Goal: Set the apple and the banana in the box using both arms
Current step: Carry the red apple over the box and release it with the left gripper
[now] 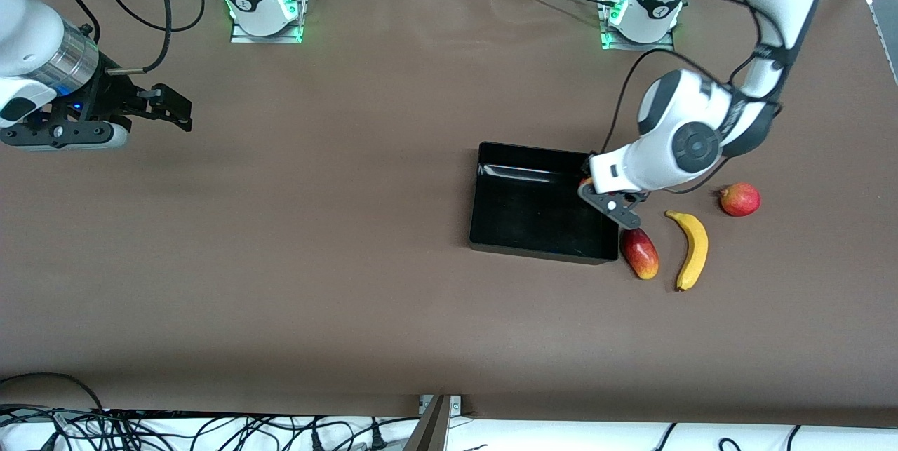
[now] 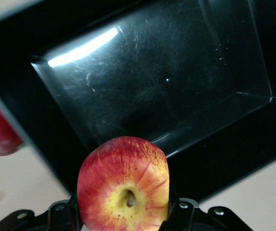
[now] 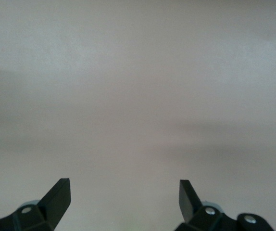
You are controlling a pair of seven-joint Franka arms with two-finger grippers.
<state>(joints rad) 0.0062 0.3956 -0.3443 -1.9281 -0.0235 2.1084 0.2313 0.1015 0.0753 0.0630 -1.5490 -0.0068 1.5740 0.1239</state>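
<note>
A wide brown table point(image 1: 316, 240) fills the view — evenly lit. Black cables point(image 1: 210, 430) trail along a white floor strip point(image 1: 561, 435) below its near edge.

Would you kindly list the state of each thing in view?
apple: held in left gripper over the box.
box: empty.
banana: on table, outside the box.
right gripper: open, waiting over bare table.

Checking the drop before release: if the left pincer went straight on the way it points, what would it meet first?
Most likely the bare floor of the box. The left pincer, shut on the apple, points down into it from above its rim, with nothing between as far as the wrist view shows.
</note>
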